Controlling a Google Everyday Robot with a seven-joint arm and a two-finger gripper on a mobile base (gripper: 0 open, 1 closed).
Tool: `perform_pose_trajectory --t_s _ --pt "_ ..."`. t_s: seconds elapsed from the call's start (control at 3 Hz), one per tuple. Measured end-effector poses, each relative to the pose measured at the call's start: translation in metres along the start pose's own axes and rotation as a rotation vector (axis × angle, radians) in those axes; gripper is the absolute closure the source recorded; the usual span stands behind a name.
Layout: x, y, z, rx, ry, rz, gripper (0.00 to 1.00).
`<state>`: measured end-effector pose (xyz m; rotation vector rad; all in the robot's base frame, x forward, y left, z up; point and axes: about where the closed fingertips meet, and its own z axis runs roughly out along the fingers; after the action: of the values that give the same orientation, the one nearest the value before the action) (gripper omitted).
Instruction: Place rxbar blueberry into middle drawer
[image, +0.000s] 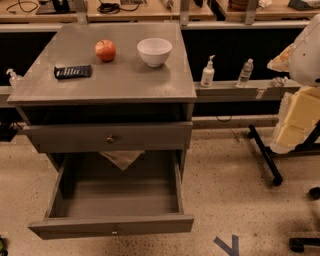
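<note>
The counter (125, 80) is dull grey with faint pale mottling. On it lie a navy-black bar (73, 72) with pale lettering at the left, a red apple (105, 50) with a yellowish patch, and a plain white bowl (154, 51). The upper drawer (107, 137) and the middle drawer (111, 226) are the same grey, the latter darker inside, with a pale sheet (121, 158) at its far edge. The floor (230, 165) is beige with dark speckles and carries blue tape (226, 245). At the right are a black stand (262, 152), a white pump bottle (207, 74), and at the far right edge the gripper (281, 62), white and tan.
</note>
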<state>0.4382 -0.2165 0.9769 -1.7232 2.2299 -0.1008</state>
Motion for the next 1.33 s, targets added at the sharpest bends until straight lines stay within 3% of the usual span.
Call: perform_pose_trajectory --t_s 0.33,0.67,1.0,1.33 --pt "-0.006 -0.004 0.001 0.007 -0.012 -0.007 0.00" --pt "-0.070 -0.038 0.009 0.005 -0.068 -0.102 0.00" --pt "-0.172 -0.094 0.046 -0.047 -0.091 -0.228 0.00" --pt "-0.250 -0.126 0.093 -0.093 -0.105 -0.255 0.00"
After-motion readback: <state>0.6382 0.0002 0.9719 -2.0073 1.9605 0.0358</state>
